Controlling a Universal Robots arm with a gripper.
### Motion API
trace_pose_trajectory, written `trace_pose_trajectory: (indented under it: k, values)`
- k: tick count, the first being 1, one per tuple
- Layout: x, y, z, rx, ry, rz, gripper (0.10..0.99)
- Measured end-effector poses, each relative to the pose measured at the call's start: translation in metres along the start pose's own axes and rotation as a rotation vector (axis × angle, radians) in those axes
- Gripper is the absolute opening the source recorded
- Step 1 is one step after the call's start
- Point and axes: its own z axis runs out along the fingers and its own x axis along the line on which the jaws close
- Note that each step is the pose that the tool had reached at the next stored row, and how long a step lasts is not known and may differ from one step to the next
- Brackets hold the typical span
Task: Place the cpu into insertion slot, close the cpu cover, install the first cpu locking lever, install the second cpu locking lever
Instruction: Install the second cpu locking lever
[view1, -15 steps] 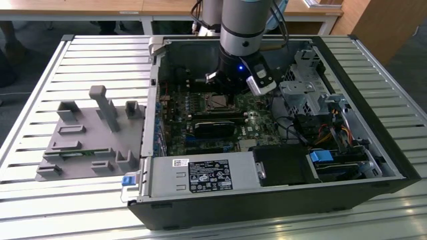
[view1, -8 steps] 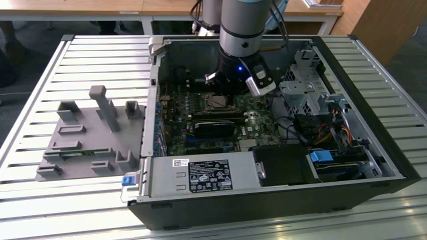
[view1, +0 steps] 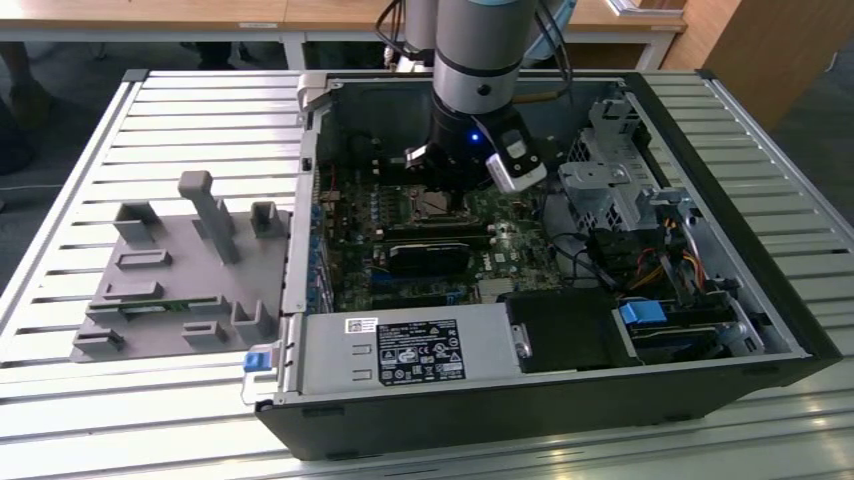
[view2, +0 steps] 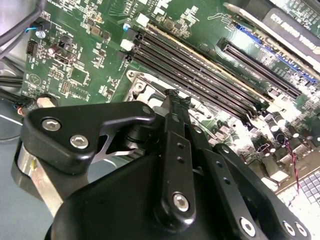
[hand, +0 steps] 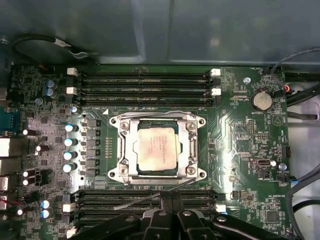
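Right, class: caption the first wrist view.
CPU seated in the insertion slot, cover down, end effector poised nearby.

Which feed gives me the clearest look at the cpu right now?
The first wrist view: the cpu faces the camera, seated under the cpu cover. In the exterior view it is a small patch below the arm. The second wrist view has the gripper's body across the socket.

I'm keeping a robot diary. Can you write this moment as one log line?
chip: in socket | metal cover: down around chip | gripper: over memory slots beside socket | holding: nothing seen
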Motion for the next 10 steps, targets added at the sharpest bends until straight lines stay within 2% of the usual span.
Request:
trace_pose_trajectory:
  k: [10]
  values:
    - [0.0035,-0.0001,0.0,-0.001,0.0,0.0,0.106]
